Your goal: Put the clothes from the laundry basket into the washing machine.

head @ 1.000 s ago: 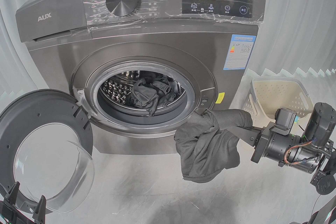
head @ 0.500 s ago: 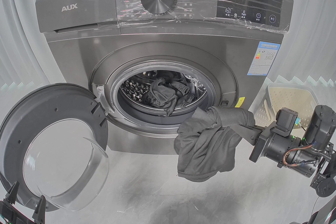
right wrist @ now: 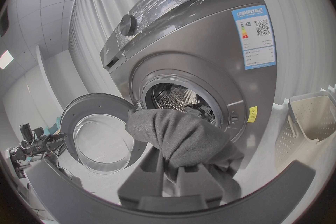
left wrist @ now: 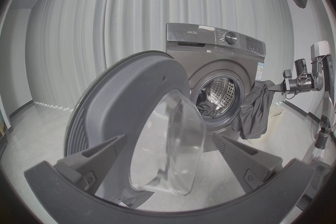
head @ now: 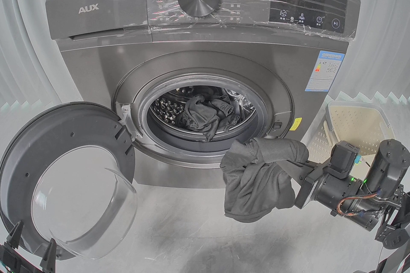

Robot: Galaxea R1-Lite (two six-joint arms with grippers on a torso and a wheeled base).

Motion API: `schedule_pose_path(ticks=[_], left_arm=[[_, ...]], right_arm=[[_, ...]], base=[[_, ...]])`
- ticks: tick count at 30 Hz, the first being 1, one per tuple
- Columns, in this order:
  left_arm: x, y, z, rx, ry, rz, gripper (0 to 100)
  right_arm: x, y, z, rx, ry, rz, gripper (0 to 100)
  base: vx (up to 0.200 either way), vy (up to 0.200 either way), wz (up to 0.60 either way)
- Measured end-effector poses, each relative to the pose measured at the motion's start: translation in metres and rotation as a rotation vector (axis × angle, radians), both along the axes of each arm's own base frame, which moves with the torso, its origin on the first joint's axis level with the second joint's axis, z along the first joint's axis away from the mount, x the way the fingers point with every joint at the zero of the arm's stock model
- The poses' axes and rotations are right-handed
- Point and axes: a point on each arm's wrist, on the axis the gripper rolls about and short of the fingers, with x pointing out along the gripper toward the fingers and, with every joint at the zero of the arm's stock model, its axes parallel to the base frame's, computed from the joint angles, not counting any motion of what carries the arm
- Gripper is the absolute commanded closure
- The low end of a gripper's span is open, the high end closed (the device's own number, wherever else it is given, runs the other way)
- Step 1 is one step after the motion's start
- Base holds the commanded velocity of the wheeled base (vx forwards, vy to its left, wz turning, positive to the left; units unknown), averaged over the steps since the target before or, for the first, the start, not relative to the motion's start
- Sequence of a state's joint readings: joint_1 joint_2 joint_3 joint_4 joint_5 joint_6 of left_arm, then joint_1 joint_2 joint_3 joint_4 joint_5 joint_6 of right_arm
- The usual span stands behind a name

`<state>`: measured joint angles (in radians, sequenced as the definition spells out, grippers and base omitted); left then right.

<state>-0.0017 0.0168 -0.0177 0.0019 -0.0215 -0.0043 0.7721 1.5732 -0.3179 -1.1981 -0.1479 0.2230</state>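
garment [head: 252, 184] clamped in right gripper [head: 299, 165], dangling

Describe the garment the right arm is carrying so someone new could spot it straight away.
Find the grey washing machine with its round door swung open. Just outside the opening, on the laundry basket side, a dark grey garment hangs in loose folds from the right gripper. Unlike the dark clothes bundled inside the drum, it is outside the machine, off the floor.
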Motion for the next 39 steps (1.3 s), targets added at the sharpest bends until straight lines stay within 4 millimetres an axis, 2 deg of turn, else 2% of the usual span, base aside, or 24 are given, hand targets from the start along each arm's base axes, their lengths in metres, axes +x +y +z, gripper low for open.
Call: schedule_pose_path(ticks=[10,15,20,29,39], left_arm=[[0.0,0.0,0.003,-0.004,-0.025,-0.006,0],[-0.011,-0.002,0.036,-0.017,-0.142,-0.088,0],[-0.012,-0.006,0.063,-0.005,-0.139,-0.299,0],[0.028,-0.012,0.09,0.028,0.009,-0.624,0],[0.095,-0.03,0.102,0.026,0.125,-0.841,0]], right_arm=[[0.0,0.009,0.0,-0.001,-0.006,0.008,100],[0.0,0.014,0.001,0.004,-0.008,0.003,100],[-0.002,0.026,0.005,0.036,-0.012,0.005,100],[0.003,0.048,0.019,0.106,-0.048,0.028,100],[0.014,0.062,0.027,0.145,-0.073,0.027,100]], base=[[0.0,0.0,0.0],[0.0,0.0,0.0],[0.0,0.0,0.0],[0.0,0.0,0.0],[0.0,0.0,0.0]])
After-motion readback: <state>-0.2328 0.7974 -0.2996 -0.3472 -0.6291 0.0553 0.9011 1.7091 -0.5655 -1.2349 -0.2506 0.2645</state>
